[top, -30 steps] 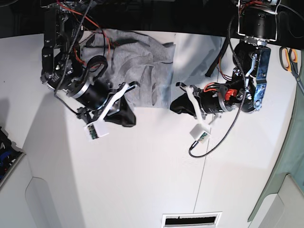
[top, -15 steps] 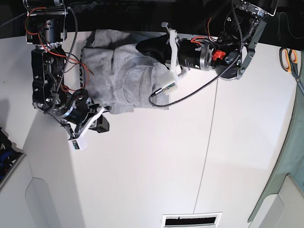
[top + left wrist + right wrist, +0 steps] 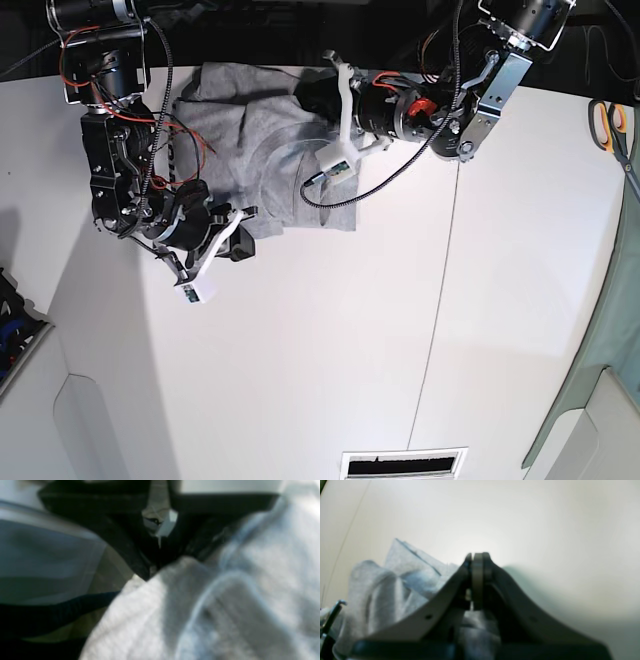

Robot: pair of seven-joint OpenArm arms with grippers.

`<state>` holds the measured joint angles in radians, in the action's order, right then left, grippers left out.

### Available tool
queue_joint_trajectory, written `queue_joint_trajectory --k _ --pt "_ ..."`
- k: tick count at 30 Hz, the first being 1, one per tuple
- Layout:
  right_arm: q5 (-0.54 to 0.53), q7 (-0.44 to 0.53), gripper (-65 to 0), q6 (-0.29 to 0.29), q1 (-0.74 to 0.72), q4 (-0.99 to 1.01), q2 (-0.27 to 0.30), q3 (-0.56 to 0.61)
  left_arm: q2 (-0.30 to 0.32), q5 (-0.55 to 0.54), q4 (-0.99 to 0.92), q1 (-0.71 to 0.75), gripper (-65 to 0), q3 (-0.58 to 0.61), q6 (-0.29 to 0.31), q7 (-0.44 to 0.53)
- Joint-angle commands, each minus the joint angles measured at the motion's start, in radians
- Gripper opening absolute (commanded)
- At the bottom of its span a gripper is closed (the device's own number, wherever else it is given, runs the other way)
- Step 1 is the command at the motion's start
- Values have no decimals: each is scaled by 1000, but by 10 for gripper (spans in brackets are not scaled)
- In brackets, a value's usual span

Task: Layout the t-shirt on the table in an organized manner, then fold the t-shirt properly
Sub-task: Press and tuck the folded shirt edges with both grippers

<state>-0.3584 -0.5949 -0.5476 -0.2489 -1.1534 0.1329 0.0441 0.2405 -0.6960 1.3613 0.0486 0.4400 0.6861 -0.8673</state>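
I've got the left pincer point(image 3: 312, 97) pinching the t-shirt point(image 3: 265, 165) near the tabletop's point(image 3: 330, 340) far edge; right pincer point(image 3: 477, 580) pressed together, empty; best drag slowly, flattening wrinkles.

Overhead base — two close wrist views

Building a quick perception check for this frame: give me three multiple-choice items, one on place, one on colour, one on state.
1. Where does the t-shirt lie on the table?
A. Near the far edge, between the arms
B. Centre
C. By the near-edge vent

2. What colour are the handles of the scissors at the right edge?
A. Blue
B. Orange
C. Green

3. How is the right gripper?
A. Wide open
B. Shut, fingers together, beside the shirt
C. Holding scissors

Key: 1 A, the base view shows it bunched at the far edge; 2 B, orange loops show; 3 B, the right wrist view shows the tips pressed together.
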Motion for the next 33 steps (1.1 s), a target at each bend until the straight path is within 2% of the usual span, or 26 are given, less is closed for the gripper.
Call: queue_joint_trajectory --k 1,7,14,20,26,33 --pt "-14 15 -650 -7 -21 -15 3 -3 -1 -20 -4 -34 -650 -3 12 26" --pt "12 15 -650 -6 -20 -15 3 -3 -8 -16 -95 -113 -650 -102 12 27" --pt "10 15 -650 -5 -19 -15 39 -3 -8 17 -196 -198 -650 -227 12 69" --pt "-10 7 -650 -5 -19 -15 38 -11 -12 96 -343 -306 -650 -238 12 159" --pt "-25 3 -650 -5 14 -16 38 -12 -16 96 -428 -407 -650 -238 12 160" --pt "-27 16 -650 -6 63 -16 38 -19 -16 88 -423 -425 -650 -238 12 129"
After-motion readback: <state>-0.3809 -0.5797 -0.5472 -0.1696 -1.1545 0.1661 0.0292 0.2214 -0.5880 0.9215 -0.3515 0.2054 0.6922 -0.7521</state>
